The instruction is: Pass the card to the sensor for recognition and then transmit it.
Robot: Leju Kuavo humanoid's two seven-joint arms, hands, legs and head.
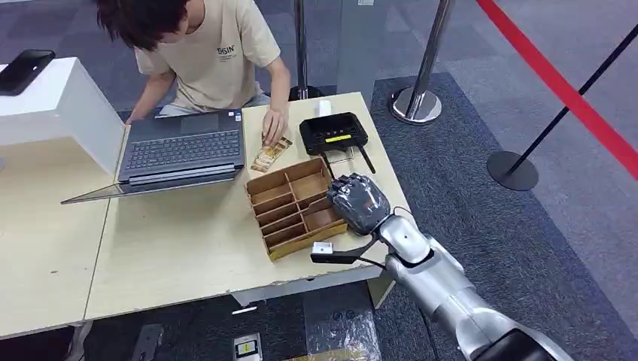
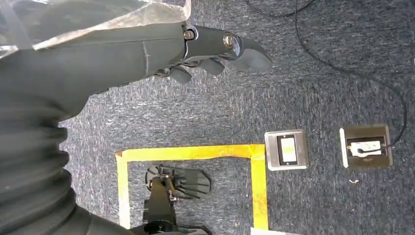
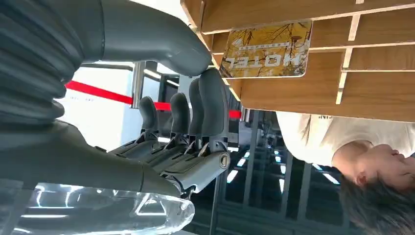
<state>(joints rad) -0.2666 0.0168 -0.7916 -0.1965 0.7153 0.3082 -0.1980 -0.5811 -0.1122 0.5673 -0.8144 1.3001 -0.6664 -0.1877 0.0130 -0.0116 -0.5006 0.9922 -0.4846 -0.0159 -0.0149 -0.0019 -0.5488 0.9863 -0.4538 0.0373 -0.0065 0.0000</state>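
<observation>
A yellow card (image 3: 266,49) printed HOTEL stands in a slot of the wooden divided box (image 3: 293,98). My right hand (image 3: 195,98) is half open beside the card, not holding it. From the head view, that right hand (image 1: 357,201) hovers over the right side of the box (image 1: 301,244). A black remote controller (image 1: 333,134) lies just behind the box on the table (image 1: 188,256). My left hand (image 2: 210,49) hangs over the carpet, holding nothing, its fingers loosely apart.
A person sits across the table with a hand on several loose cards (image 1: 271,156) beside an open laptop (image 1: 184,150). A white stand (image 1: 60,105) with a phone (image 1: 26,70) is at the left. Metal stanchions (image 1: 417,101) stand on the carpet to the right.
</observation>
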